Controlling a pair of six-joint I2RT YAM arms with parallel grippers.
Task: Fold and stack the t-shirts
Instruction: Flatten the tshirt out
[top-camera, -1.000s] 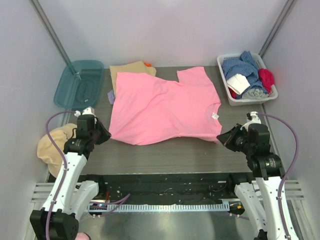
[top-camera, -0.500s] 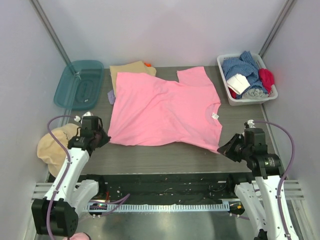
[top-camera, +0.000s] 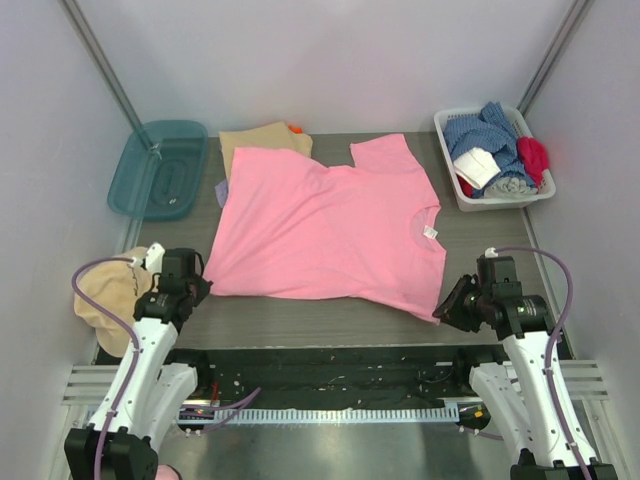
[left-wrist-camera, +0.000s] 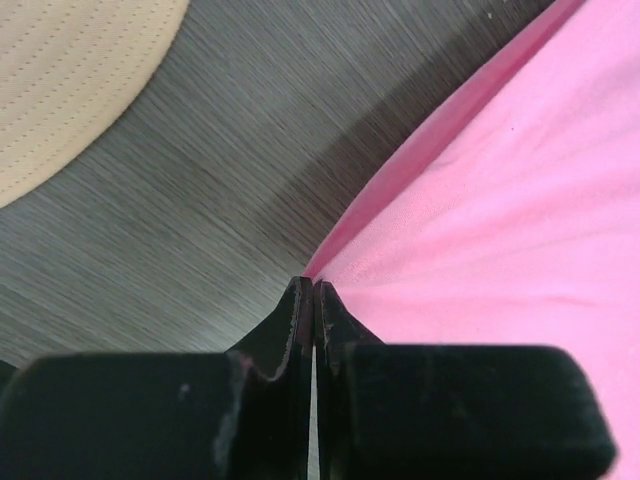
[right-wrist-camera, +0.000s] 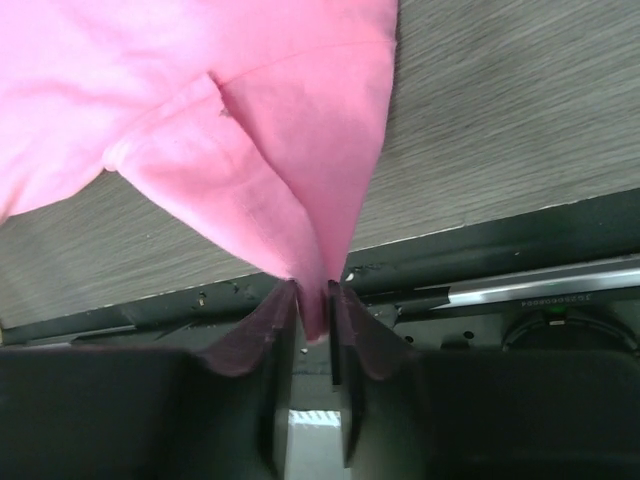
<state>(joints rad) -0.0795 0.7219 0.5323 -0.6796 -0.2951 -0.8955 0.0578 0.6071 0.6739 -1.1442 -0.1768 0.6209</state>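
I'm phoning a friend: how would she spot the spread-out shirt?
Look at the dark table. In its middle lies the pink t-shirt, opened flat. It is bright pink and bigger than the folded tan shirt behind it.

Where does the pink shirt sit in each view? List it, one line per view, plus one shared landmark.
Top external: pink shirt spread flat across the middle.
Left wrist: pink shirt fills the right side, corner at bottom centre.
Right wrist: pink shirt covers the upper left, a corner hanging to bottom centre.
Shared landmark: the grey table beside the shirt in all three.
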